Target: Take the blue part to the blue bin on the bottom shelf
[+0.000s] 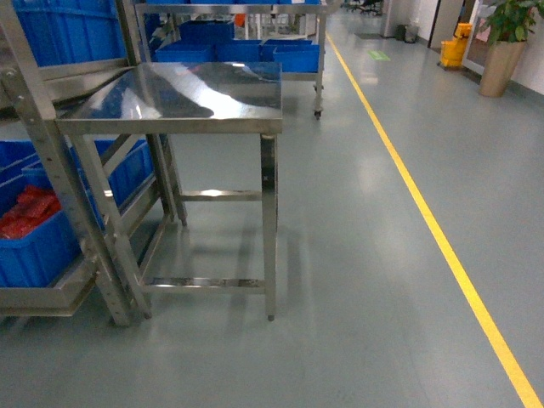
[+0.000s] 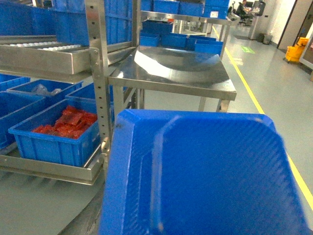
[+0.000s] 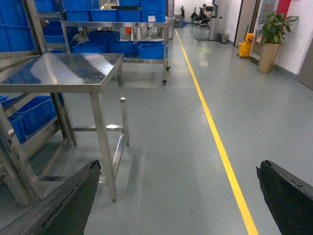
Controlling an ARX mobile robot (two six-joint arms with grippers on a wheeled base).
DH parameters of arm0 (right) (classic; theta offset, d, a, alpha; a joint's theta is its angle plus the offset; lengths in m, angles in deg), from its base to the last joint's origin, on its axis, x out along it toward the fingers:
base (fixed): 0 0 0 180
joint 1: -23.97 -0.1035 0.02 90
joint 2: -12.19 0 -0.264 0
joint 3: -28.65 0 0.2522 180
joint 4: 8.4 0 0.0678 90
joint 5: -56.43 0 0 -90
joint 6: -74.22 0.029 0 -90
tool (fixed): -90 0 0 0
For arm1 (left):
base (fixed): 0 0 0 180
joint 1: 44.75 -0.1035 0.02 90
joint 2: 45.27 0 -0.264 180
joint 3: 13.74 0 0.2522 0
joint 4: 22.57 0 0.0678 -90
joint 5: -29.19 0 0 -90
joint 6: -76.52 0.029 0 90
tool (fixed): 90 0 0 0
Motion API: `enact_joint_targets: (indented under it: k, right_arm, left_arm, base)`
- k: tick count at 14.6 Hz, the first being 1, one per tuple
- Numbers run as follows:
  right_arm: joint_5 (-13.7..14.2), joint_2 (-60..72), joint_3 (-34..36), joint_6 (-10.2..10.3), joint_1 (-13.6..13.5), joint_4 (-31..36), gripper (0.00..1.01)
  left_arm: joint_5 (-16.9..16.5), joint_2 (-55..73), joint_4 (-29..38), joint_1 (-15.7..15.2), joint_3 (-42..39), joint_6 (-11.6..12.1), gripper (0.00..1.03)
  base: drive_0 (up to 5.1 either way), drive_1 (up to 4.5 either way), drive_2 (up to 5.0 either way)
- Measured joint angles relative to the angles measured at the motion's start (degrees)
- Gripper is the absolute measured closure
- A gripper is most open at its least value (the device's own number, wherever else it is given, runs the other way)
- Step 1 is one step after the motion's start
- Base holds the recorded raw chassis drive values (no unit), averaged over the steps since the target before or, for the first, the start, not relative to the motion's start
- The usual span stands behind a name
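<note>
The blue part (image 2: pixel 205 176), a broad flat piece with a raised rim, fills the lower half of the left wrist view, close to the camera. It hides my left gripper's fingers and hangs off the floor. To its left the bottom shelf (image 2: pixel 49 169) of the steel rack carries a blue bin (image 2: pixel 58 142) with red pieces in it. The same blue bin (image 1: pixel 34 246) and bottom shelf (image 1: pixel 42 299) sit at the head view's left edge. My right gripper (image 3: pixel 178 196) is open over bare floor, holding nothing. Neither gripper appears in the head view.
A steel table (image 1: pixel 187 102) stands beside the rack, also seen as the steel table (image 2: pixel 181 73) ahead of the blue part. More blue bins (image 1: pixel 280 53) sit on a far rack. A yellow floor line (image 1: pixel 425 212) runs along the aisle, with a potted plant (image 1: pixel 501 51) far right.
</note>
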Motion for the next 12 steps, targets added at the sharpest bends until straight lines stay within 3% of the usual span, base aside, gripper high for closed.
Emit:
enact_joint_targets:
  k: [8,12]
  right_arm:
    - [0.0,0.0,0.0,0.0,0.0,-0.11,0.03]
    - [0.0,0.0,0.0,0.0,0.0,0.07,0.03]
  left_arm:
    - [-0.04,0.0,0.0,0.0,0.0,0.0,0.6]
    - [-0.07,0.24,-0.17,0.0,0.0,0.0,0.6]
  base:
    - [0.0,4.15,-4.2]
    - [0.0,0.55,-0.6]
